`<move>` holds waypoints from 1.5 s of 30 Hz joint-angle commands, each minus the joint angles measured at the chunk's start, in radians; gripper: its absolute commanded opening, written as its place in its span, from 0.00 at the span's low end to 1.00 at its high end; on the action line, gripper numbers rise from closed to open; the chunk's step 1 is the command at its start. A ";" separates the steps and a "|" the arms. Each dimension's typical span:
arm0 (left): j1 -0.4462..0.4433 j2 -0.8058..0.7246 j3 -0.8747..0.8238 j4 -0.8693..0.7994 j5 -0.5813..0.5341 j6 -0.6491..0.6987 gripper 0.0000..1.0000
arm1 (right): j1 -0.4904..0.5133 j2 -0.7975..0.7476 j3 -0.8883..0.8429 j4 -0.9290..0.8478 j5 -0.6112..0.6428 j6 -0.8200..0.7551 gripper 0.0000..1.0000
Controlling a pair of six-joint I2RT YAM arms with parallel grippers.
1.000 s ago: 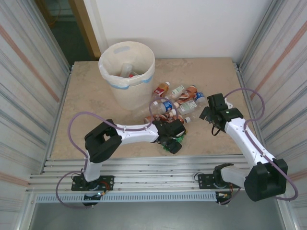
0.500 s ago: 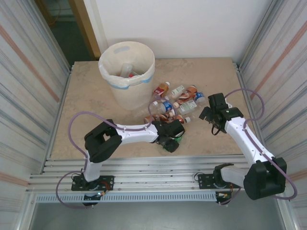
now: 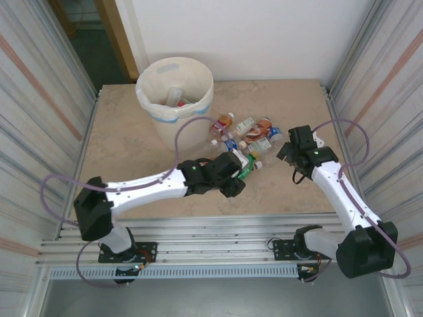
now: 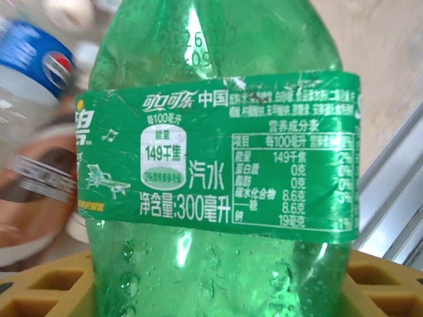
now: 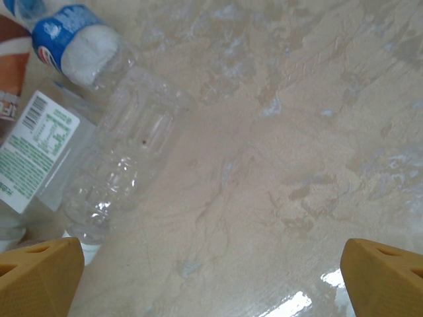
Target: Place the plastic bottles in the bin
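Left gripper (image 3: 236,179) is closed on a green bottle (image 3: 246,169) near the middle of the table (image 3: 132,165). In the left wrist view its yellow fingers (image 4: 386,284) sit on either side of the bottle's lower body. Right gripper (image 3: 289,157) hangs at about 3 o'clock from it, jaws spread wide and holding nothing, with bare tabletop between its fingers (image 5: 39,277). A pile of bottles (image 3: 250,140) lies just beyond the held one, toward 12 to 1 o'clock, between the two arms. One of them, a blurred blue-labelled bottle (image 4: 33,66), shows at 10 o'clock in the left wrist view. Below the right wrist, a clear unlabelled bottle (image 5: 125,152) lies at 10 o'clock, beside a bottle with a white and green label (image 5: 36,155). The bin (image 3: 192,125) stands at 11 o'clock on the table, well apart from the held bottle. It has a pale liner and a blue tape band (image 3: 165,116), and a few bottles lie inside. The green bottle is translucent, with a green wrap label printed in white and a nutrition table, droplets inside its lower part and a slightly dented shoulder.
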State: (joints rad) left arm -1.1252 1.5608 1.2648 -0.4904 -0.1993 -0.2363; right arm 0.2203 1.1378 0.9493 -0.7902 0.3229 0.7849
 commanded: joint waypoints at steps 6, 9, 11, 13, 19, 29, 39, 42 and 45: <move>0.110 -0.162 0.073 0.060 -0.117 0.105 0.38 | -0.006 -0.110 0.002 0.029 0.016 -0.092 0.98; 0.176 -0.187 0.137 0.067 -0.113 0.158 0.38 | -0.007 -0.143 -0.013 0.050 -0.011 -0.124 0.98; 0.232 -0.192 0.189 0.066 -0.102 0.190 0.38 | -0.007 -0.175 -0.025 0.058 -0.017 -0.121 0.98; 0.293 -0.187 0.238 0.066 -0.072 0.202 0.38 | -0.007 -0.185 -0.032 0.061 -0.018 -0.111 0.98; 0.497 -0.100 0.398 0.042 0.045 0.213 0.38 | -0.009 -0.160 -0.018 0.049 -0.025 -0.092 0.98; 0.706 0.180 0.741 -0.136 0.131 0.204 0.39 | -0.012 -0.154 -0.008 0.031 0.023 -0.058 0.98; 0.780 0.280 0.789 -0.205 0.133 0.198 0.41 | -0.013 -0.154 -0.009 0.049 0.031 -0.076 0.98; 0.788 0.299 0.788 -0.224 0.127 0.201 0.42 | -0.013 -0.130 -0.007 0.049 0.030 -0.076 0.98; 0.792 0.317 0.786 -0.247 0.111 0.211 0.43 | -0.014 -0.128 -0.006 0.046 0.022 -0.065 0.98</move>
State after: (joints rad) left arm -0.3401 1.8561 2.0178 -0.6998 -0.0788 -0.0475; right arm 0.2134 1.0035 0.9329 -0.7418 0.3218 0.6994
